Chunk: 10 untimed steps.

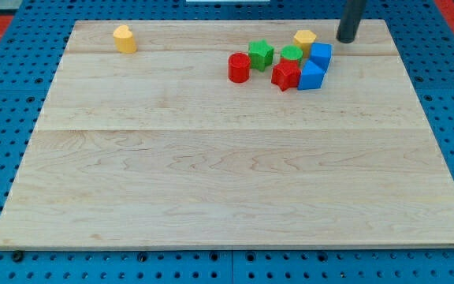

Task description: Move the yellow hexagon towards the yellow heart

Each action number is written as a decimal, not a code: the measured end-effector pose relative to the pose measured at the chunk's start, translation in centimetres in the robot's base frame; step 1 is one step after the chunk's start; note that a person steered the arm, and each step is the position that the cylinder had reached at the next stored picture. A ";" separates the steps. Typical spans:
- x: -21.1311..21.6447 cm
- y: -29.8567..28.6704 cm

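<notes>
Single camera, raised in front of the near edge, looking down and away at a slant, whole wooden surface [235, 181] in frame, far edge close to top of frame, moderately near, no second view

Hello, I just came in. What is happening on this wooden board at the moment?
A robot arm with a dark rod is moving beside small coloured blocks on the wooden board. My tip stands at the view's top right, just right of the yellow hexagon block, apparently not touching it. The yellow heart block sits far away at the top left.
</notes>
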State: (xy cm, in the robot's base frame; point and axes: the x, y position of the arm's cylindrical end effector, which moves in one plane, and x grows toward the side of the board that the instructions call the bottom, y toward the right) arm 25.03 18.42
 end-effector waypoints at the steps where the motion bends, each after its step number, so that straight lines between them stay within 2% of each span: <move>1: 0.1 -6.0; 2: 0.1 -6.4; 4: 1.6 -3.6; 5: 0.7 -11.5; 6: -1.2 -14.8; 7: -1.5 -10.9; 8: -5.5 -8.7; 9: -4.7 -15.3; 10: -3.6 -19.0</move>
State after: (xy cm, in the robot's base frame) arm 21.48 -0.54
